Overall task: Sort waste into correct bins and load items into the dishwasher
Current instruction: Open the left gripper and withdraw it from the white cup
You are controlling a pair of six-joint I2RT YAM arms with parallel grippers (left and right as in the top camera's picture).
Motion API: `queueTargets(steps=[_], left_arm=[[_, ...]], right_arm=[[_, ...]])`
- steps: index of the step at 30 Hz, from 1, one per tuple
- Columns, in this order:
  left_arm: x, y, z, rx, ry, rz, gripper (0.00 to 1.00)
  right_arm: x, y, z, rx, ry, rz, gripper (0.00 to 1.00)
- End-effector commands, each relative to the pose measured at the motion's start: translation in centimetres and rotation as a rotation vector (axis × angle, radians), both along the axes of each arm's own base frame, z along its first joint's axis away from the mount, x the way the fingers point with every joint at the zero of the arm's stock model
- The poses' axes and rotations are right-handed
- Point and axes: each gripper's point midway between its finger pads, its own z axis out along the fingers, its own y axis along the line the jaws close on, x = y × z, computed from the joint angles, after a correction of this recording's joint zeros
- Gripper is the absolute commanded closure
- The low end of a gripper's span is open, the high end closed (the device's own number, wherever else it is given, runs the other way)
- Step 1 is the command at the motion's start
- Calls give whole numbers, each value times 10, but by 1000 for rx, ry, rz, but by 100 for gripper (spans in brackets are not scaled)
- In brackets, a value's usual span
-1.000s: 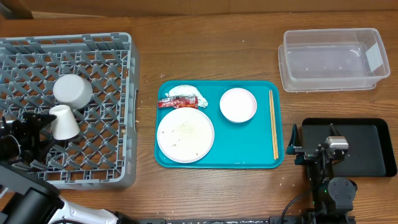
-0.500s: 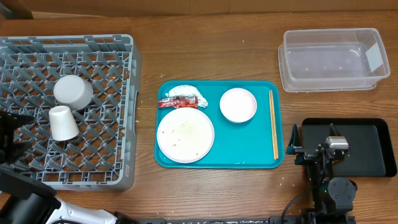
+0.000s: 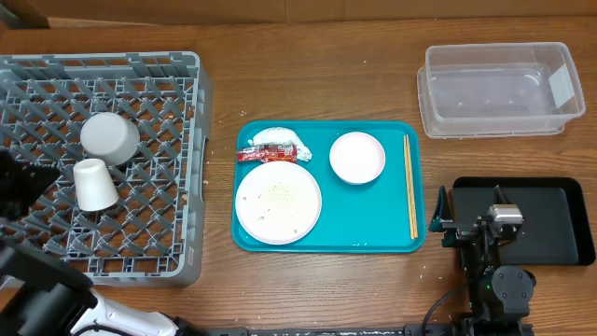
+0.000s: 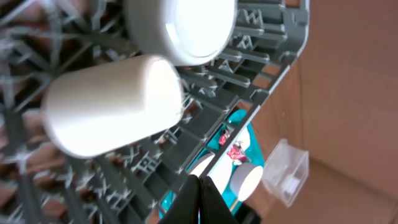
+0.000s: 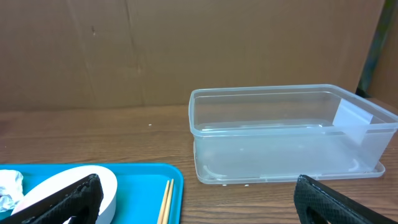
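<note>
Grey rack (image 3: 194, 140), left edge: cup (image 3: 93, 184), pale bowl (image 3: 108, 136). Teal tray (image 3: 373, 217), centre: plate (image 3: 278, 203), small bowl (image 3: 357, 157), chopsticks (image 3: 409, 187), tissue (image 3: 278, 138), wrapper (image 3: 265, 154). Left gripper (image 4: 200, 198) over rack, closed, empty; right gripper (image 5: 199, 208) spread wide

**A:** Is this a home kitchen?

**B:** It looks more like a robotics lab with kitchen things laid out. A black robot arm (image 3: 492, 271) stands at the near edge of a plain wooden surface (image 3: 317, 75). In the right wrist view, the wall behind is bare brown cardboard (image 5: 186, 50).

**A:** And the tableware?

**B:** It is arranged like a test bench. A grey plastic dish rack (image 3: 192, 140) sits loose on the surface, and a teal tray (image 3: 326, 239) in the middle holds a used white plate (image 3: 278, 203). A clear plastic tub (image 3: 499, 89) and a black tray (image 3: 560, 224) stand apart on the right side.
</note>
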Motion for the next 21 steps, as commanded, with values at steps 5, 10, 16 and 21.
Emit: queueTargets(steps=[5,10,16,21], left_arm=[[32,-8,-11,213,25,-141,96],[30,14,-31,402,226,-76,96],[49,19,-31,469,222,-28,96],[58,11,-37,471,216,-54,96]], right_arm=[[0,0,-1,-4,-6,0,0],[0,0,-1,-4,-6,0,0],[0,0,-1,-4,-6,0,0],[0,0,-1,-4,-6,0,0]])
